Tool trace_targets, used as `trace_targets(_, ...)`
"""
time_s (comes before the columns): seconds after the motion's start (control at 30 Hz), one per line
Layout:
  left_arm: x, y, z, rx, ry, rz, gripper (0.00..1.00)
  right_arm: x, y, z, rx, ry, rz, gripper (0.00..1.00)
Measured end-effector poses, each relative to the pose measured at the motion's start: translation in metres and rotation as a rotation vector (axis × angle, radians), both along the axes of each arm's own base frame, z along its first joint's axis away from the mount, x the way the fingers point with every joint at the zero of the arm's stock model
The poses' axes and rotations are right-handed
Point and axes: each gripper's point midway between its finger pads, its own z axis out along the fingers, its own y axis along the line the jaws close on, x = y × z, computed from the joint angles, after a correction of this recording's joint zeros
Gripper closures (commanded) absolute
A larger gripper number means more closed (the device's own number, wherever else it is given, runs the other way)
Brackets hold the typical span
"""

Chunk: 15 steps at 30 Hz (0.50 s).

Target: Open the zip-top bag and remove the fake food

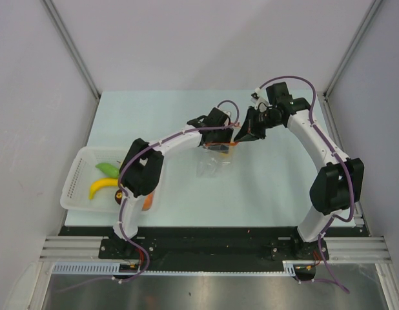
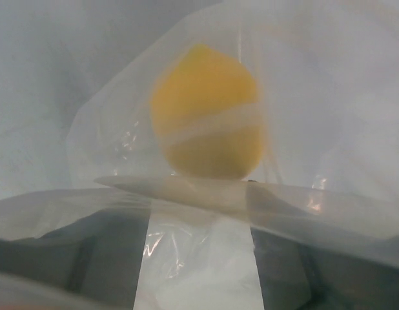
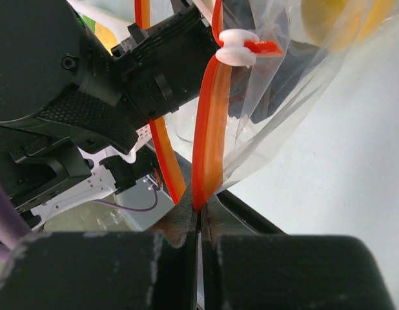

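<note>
Right gripper (image 3: 201, 216) first: clenched tight, its tips pinching the red-orange zip strip (image 3: 209, 129), no daylight between the jaws. Up the strip sits the white slider (image 3: 235, 55), and from there the zip-top bag (image 3: 277, 103) hangs with its mouth parted, the strip's other run looping off toward the other arm. Whether the bag's bottom touches the table (image 1: 277, 187), I can't tell.

Over to the left gripper (image 1: 220, 143): in its wrist view the fingers (image 2: 57, 258) stand apart, dark shapes at either side under clear film, nothing clamped between them. It looks nosed into the bag's mouth. Just beyond the tips sits a yellow piece of fake food (image 2: 206, 113), lemon-shaped, at the far end of the bag, with a fold of plastic lying across the way.

So the step, by my reckoning, is reach in and take that piece. To do it well, the right side wants a firm, high pinch so the mouth is taut. The left should go deeper with jaws spread, straddle the piece across its narrow width, and close on it alone. The film is the danger: catch a fold and the whole bag comes along, or the smooth round piece squirts free. Then it's out and over to the white basket (image 1: 73, 177), where a banana (image 1: 101, 187) and other pieces lie.
</note>
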Motion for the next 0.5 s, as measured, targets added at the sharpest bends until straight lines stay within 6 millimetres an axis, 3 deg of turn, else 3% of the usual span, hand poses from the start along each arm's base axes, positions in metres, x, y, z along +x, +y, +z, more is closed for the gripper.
trace_targets(0.2, 0.005, -0.010, 0.006, -0.056, -0.016, 0.005, 0.18, -0.001, 0.000, -0.001, -0.003, 0.005, 0.003, 1.00)
trace_targets(0.5, 0.013, -0.015, 0.012, -0.079, -0.033, 0.040, 0.20, 0.000, 0.000, -0.008, -0.009, 0.029, 0.006, 1.00)
